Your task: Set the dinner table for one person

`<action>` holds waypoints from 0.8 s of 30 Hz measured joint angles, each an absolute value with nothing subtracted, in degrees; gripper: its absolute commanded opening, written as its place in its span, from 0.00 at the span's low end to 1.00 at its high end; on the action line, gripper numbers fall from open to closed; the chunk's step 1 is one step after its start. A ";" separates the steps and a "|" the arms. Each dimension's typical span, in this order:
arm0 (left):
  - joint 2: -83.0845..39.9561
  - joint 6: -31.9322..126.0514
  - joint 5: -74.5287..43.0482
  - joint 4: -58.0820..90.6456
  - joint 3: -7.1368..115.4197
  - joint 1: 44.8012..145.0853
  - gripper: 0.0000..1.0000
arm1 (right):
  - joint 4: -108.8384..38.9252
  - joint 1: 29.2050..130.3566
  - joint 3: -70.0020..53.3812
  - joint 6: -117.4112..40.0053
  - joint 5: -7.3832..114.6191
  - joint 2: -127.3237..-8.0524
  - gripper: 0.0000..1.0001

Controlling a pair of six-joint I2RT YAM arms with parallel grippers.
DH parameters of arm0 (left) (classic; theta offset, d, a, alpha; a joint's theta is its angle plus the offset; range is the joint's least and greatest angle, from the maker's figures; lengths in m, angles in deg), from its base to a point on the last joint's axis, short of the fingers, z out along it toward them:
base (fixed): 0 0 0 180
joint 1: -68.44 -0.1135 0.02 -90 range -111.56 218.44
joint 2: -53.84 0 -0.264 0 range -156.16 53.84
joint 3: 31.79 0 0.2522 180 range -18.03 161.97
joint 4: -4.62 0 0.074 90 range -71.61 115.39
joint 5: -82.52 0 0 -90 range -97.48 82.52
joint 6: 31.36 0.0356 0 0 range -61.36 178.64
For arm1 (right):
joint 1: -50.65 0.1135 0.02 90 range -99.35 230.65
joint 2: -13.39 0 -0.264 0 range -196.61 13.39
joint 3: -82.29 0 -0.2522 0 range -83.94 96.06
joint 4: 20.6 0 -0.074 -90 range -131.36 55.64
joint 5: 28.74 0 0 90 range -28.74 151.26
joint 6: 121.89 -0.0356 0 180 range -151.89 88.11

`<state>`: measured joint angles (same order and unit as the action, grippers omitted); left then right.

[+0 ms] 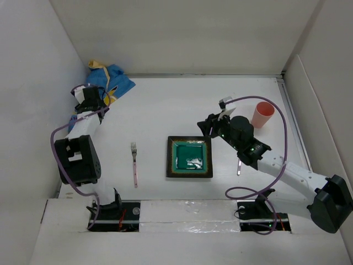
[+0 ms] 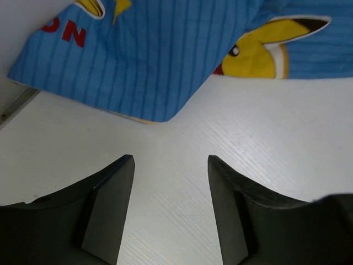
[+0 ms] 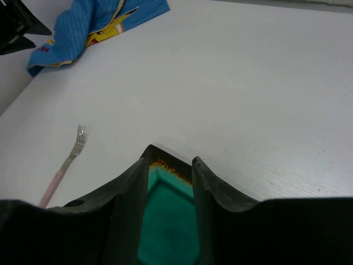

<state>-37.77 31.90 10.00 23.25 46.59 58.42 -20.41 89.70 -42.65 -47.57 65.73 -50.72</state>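
The dinner table (image 1: pixel 165 105) is a broad white top walled by white panels. A square green plate with a dark rim (image 1: pixel 190 157) lies near its middle. A fork with a pink handle (image 1: pixel 134 163) lies left of the plate. A pink cup (image 1: pixel 263 114) stands at the right. My left gripper (image 1: pixel 99 95) is open and empty (image 2: pixel 170 161) over bare table, just short of the crumpled blue cartoon cloth (image 2: pixel 165 49). My right gripper (image 1: pixel 209 126) is open and empty (image 3: pixel 170 161), hovering over the plate's far corner (image 3: pixel 165 171).
The blue cloth (image 1: pixel 112 77) lies bunched in the back left corner. A thin utensil (image 1: pixel 239 165) lies right of the plate, partly under my right arm. The right wrist view also shows the fork (image 3: pixel 69 160) and the cloth (image 3: pixel 88 27).
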 measured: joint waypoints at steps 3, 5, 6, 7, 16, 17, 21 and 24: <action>-41.49 34.13 11.11 24.95 46.61 58.93 0.61 | -20.32 89.13 -42.65 -47.51 65.14 -50.72 0.55; -43.63 35.13 11.72 26.07 46.64 58.97 0.63 | -20.30 88.81 -42.65 -47.55 64.53 -50.72 0.55; -44.79 35.46 12.25 26.70 46.83 58.97 0.66 | -20.30 88.81 -42.65 -47.53 64.42 -50.72 0.56; -45.97 35.68 12.82 27.40 47.40 58.97 0.68 | -20.30 88.56 -42.65 -47.53 63.98 -50.72 0.56; -52.33 33.76 17.78 29.17 52.23 58.97 0.70 | -20.21 88.54 -42.65 -47.53 60.79 -50.81 0.56; -52.66 33.23 18.08 29.15 52.65 58.97 0.70 | -20.21 88.54 -42.65 -47.53 60.44 -50.81 0.56; -56.31 31.50 19.63 28.67 56.47 58.97 0.66 | -20.12 88.54 -42.65 -47.53 58.89 -50.83 0.56; -59.65 31.15 19.81 28.78 58.74 58.97 0.62 | -19.71 88.54 -42.65 -47.53 57.95 -51.23 0.56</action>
